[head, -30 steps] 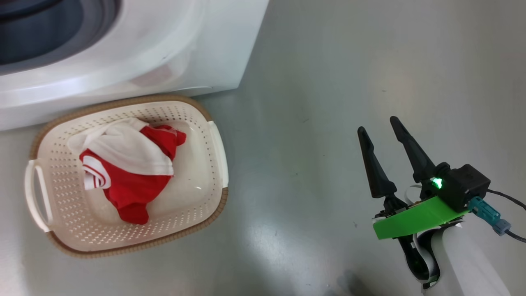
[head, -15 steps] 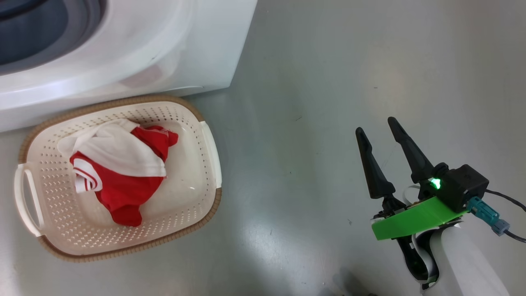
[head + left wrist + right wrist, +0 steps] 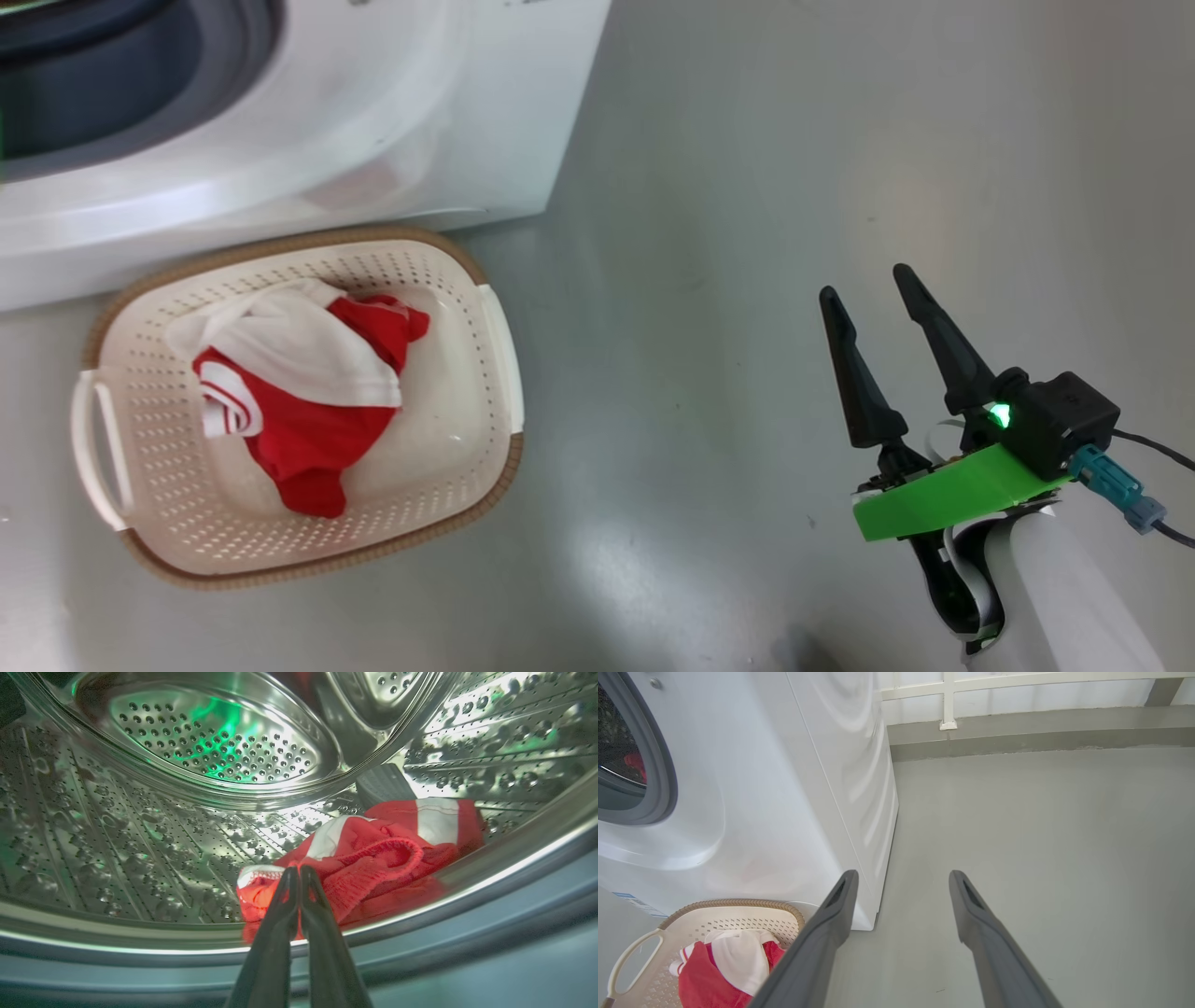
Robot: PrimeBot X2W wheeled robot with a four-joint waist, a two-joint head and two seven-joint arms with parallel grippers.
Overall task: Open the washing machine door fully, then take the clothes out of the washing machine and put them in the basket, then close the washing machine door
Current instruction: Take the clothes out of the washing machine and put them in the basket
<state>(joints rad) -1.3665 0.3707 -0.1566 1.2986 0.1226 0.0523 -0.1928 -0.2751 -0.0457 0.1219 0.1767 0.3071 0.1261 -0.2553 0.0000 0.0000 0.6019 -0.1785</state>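
The clothes point(image 3: 373, 858) left in the washing machine are a crumpled red piece with white stripes. It lies on the bottom of the perforated steel drum point(image 3: 210, 742), at about 4 o'clock in the left wrist view and just behind the drum's front lip. The left gripper point(image 3: 299, 871) reaches in from 6 o'clock with its two dark fingers pressed together and their tips on a fold of the red cloth. They may have nipped a bit of fabric, but the close angle does not make that certain. A ribbed grey paddle point(image 3: 383, 784) stands at 12 o'clock from the garment.

In the head view another red-and-white garment point(image 3: 308, 439) is heaped in the basket point(image 3: 149, 439), at 9 o'clock in that view. The basket sits on the grey floor point(image 3: 747, 187), close against the front of the washing machine point(image 3: 392, 112), which lies at 12 o'clock from it. The right gripper point(image 3: 864, 283) hangs over bare floor at 4 o'clock, well apart from the basket. Its fingers are spread wide and hold nothing.
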